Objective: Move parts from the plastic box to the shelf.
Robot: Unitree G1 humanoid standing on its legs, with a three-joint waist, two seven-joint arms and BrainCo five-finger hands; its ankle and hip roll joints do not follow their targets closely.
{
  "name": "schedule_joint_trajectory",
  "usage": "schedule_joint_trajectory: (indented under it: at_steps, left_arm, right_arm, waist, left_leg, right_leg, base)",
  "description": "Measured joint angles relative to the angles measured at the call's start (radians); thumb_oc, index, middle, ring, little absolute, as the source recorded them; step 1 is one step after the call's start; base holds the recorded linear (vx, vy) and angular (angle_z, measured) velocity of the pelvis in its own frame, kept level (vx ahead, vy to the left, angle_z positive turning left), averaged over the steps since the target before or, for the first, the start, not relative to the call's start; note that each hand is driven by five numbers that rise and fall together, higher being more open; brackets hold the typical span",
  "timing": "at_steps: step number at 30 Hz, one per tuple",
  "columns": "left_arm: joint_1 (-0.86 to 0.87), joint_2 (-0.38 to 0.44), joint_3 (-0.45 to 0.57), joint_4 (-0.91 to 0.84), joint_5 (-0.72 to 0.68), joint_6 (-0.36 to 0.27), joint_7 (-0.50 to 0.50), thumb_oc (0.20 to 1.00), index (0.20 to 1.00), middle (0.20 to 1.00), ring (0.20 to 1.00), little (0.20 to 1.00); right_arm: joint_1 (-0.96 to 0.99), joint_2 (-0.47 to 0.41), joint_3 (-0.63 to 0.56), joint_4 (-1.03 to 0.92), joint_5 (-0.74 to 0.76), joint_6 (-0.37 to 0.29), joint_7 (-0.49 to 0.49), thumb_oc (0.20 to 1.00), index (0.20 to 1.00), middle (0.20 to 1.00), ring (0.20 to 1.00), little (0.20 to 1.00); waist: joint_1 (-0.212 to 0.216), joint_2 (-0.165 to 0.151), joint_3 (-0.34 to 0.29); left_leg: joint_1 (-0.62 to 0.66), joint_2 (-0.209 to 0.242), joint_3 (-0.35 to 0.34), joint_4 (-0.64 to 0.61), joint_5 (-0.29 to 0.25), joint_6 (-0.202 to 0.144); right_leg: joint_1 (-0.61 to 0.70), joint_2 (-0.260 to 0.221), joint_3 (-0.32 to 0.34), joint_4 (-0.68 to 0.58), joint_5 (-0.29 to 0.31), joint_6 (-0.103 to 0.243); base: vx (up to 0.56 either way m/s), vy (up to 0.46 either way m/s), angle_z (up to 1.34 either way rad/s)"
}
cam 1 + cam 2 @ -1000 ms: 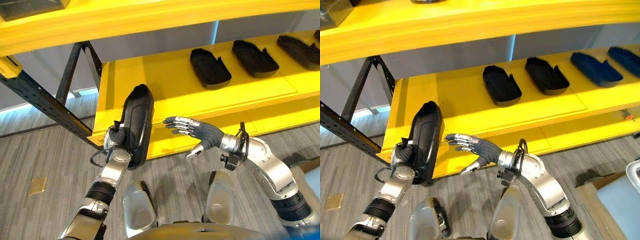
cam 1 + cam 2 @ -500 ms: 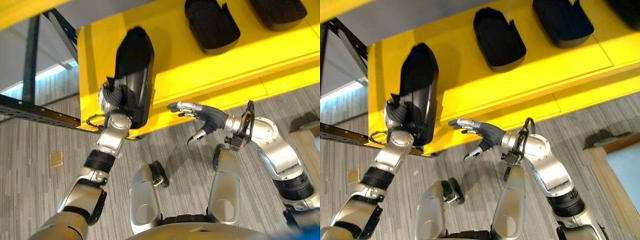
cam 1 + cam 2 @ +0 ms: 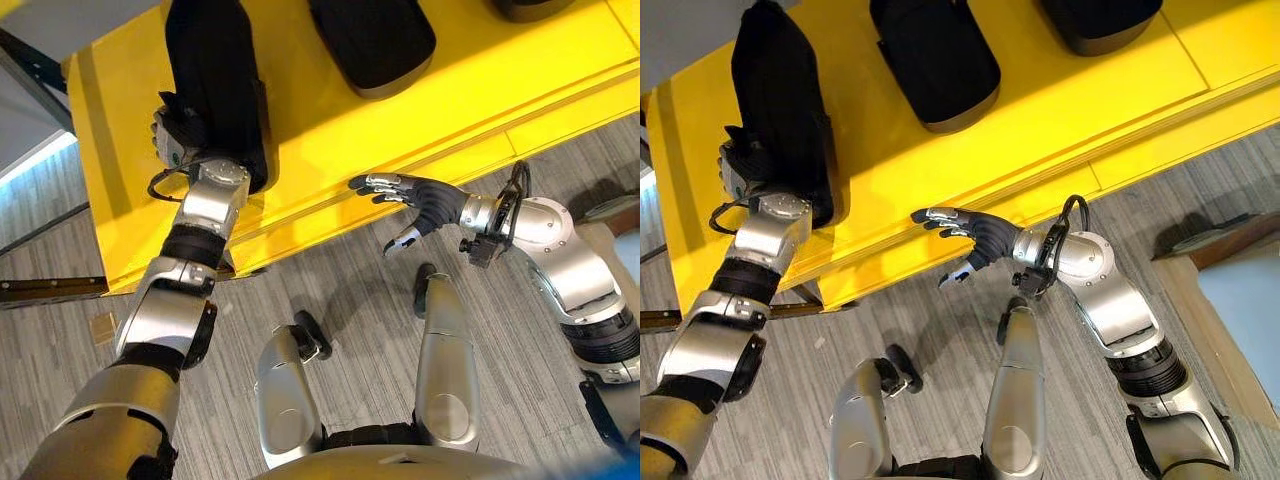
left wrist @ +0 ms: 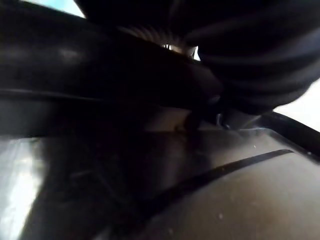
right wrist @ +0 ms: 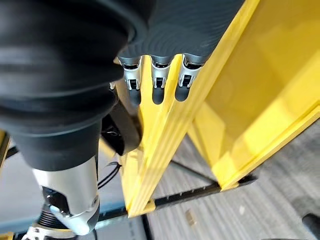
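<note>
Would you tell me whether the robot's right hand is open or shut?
Open: the right hand hovers by the yellow shelf's front edge with straight fingers, holding nothing.

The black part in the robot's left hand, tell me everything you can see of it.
The black part is a long, shoe-shaped shell with a rounded far end, matte dark, plastic by its look. It lies lengthwise over the yellow shelf near the shelf's left end, with its near end at the front edge. Whether it rests flat on the board cannot be told. The left hand grips its near end, fingers curled round it. Another black part lies apart to its right. The right hand hovers open before the shelf edge, not touching it.
</note>
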Motion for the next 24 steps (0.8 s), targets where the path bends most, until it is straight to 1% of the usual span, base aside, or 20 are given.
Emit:
schedule_joint_trajectory:
  at_steps: [1,2,6,7,8,10,13,14,17,19,23,24]
  left_arm:
    - [-0.010,0.000,-0.001,0.008,-0.008,0.001,0.014,0.200,0.200,0.200,0.200,0.200]
    - [-0.033,0.005,-0.001,0.029,-0.048,0.001,0.039,0.200,0.200,0.200,0.200,0.200]
    - [-0.067,0.025,0.001,0.073,-0.111,0.023,0.084,0.200,0.200,0.200,0.200,0.200]
    - [-0.094,0.047,-0.005,0.116,-0.150,0.040,0.100,0.200,0.200,0.200,0.200,0.200]
    - [-0.113,0.057,-0.006,0.153,-0.160,0.052,0.105,0.200,0.200,0.200,0.200,0.200]
    - [-0.153,0.065,-0.008,0.218,-0.205,0.068,0.137,0.200,0.200,0.200,0.200,0.200]
    - [-0.176,0.094,-0.008,0.287,-0.248,0.084,0.144,0.200,0.200,0.200,0.200,0.200]
    - [-0.182,0.115,-0.009,0.314,-0.267,0.090,0.148,0.200,0.200,0.200,0.200,0.200]
    - [-0.191,0.140,-0.010,0.335,-0.271,0.100,0.163,0.200,0.200,0.200,0.200,0.200]
    - [-0.208,0.175,-0.024,0.356,-0.282,0.109,0.165,0.200,0.200,0.200,0.200,0.200]
    - [-0.210,0.202,-0.028,0.370,-0.310,0.125,0.165,0.200,0.200,0.200,0.200,0.200]
    - [-0.214,0.205,-0.030,0.370,-0.309,0.129,0.165,0.200,0.200,0.200,0.200,0.200]
  right_arm:
    - [0.000,-0.014,0.002,0.006,0.001,0.001,-0.004,1.000,1.000,1.000,1.000,1.000]
    - [0.000,-0.039,0.001,0.025,0.002,0.005,-0.013,1.000,1.000,1.000,1.000,1.000]
    - [0.000,-0.059,0.002,0.040,0.010,0.006,-0.031,1.000,1.000,1.000,1.000,1.000]
    - [0.000,-0.062,0.004,0.040,0.029,0.006,-0.034,1.000,1.000,1.000,1.000,1.000]
    - [0.000,-0.063,0.013,0.040,0.038,0.006,-0.036,1.000,1.000,1.000,1.000,1.000]
    - [0.000,-0.066,0.034,0.037,0.044,0.006,-0.049,1.000,1.000,1.000,1.000,1.000]
    - [0.000,-0.066,0.043,0.025,0.051,0.006,-0.071,1.000,1.000,1.000,1.000,1.000]
    - [-0.001,-0.065,0.052,0.021,0.070,0.006,-0.082,1.000,1.000,1.000,1.000,1.000]
    - [-0.001,-0.065,0.056,0.019,0.083,0.006,-0.101,1.000,1.000,1.000,1.000,1.000]
    - [-0.010,-0.067,0.056,0.020,0.086,0.006,-0.120,1.000,1.000,1.000,1.000,1.000]
    - [-0.030,-0.067,0.076,0.017,0.089,0.007,-0.152,1.000,1.000,1.000,1.000,1.000]
    - [-0.031,-0.067,0.076,0.017,0.089,0.007,-0.161,1.000,1.000,1.000,1.000,1.000]
  waist:
    - [-0.002,0.000,0.000]
    - [-0.006,0.000,0.000]
    - [-0.009,0.000,0.000]
    - [-0.017,-0.001,0.000]
    - [-0.025,-0.001,0.000]
    - [-0.027,-0.002,0.000]
    - [-0.026,-0.010,-0.001]
    - [-0.024,-0.017,-0.001]
    - [-0.025,-0.018,-0.001]
    - [-0.025,-0.020,-0.001]
    - [-0.024,-0.024,-0.001]
    - [-0.022,-0.029,0.000]
  left_leg:
    - [0.001,0.002,0.000,0.000,0.000,0.000]
    - [-0.002,0.008,0.001,0.002,0.001,-0.001]
    - [-0.004,0.020,0.001,0.001,0.003,-0.006]
    - [-0.008,0.024,0.001,-0.001,0.008,-0.014]
    - [-0.012,0.028,-0.001,-0.001,0.010,-0.017]
    - [-0.019,0.031,-0.004,0.001,0.010,-0.017]
    - [-0.022,0.037,-0.004,0.003,0.010,-0.018]
    - [-0.025,0.049,-0.004,0.008,0.009,-0.018]
    - [-0.037,0.059,-0.014,0.014,0.009,-0.018]
    - [-0.056,0.063,-0.024,0.020,0.009,-0.018]
    - [-0.072,0.067,-0.028,0.022,0.009,-0.019]
    - [-0.073,0.069,-0.028,0.024,0.009,-0.019]
  right_leg:
    - [-0.003,0.002,0.000,0.006,-0.006,-0.003]
    - [-0.013,0.009,0.002,0.014,-0.011,-0.007]
    - [-0.027,0.028,0.010,0.017,-0.016,-0.015]
    - [-0.031,0.034,0.009,0.018,-0.017,-0.018]
    - [-0.032,0.035,0.004,0.018,-0.015,-0.024]
    - [-0.033,0.037,0.000,0.015,-0.016,-0.025]
    - [-0.033,0.044,-0.002,0.011,-0.015,-0.025]
    - [-0.033,0.055,-0.004,0.008,-0.015,-0.027]
    - [-0.035,0.064,-0.008,0.008,-0.016,-0.030]
    - [-0.050,0.068,-0.012,0.009,-0.014,-0.035]
    - [-0.054,0.069,-0.018,0.006,-0.010,-0.041]
    - [-0.055,0.069,-0.020,0.005,-0.009,-0.042]
  base:
    - [0.07,0.026,-0.06]
    - [0.05,0.018,-0.13]
    - [0.02,0.022,-0.13]
    - [-0.02,0.011,-0.06]
    - [0.00,0.000,0.00]
    - [-0.01,0.007,0.02]
    - [-0.01,-0.025,-0.04]
    - [-0.02,-0.041,-0.08]
    - [-0.02,-0.021,-0.02]
    - [-0.02,-0.011,0.00]
    - [-0.04,-0.018,0.02]
    - [-0.03,-0.010,0.05]
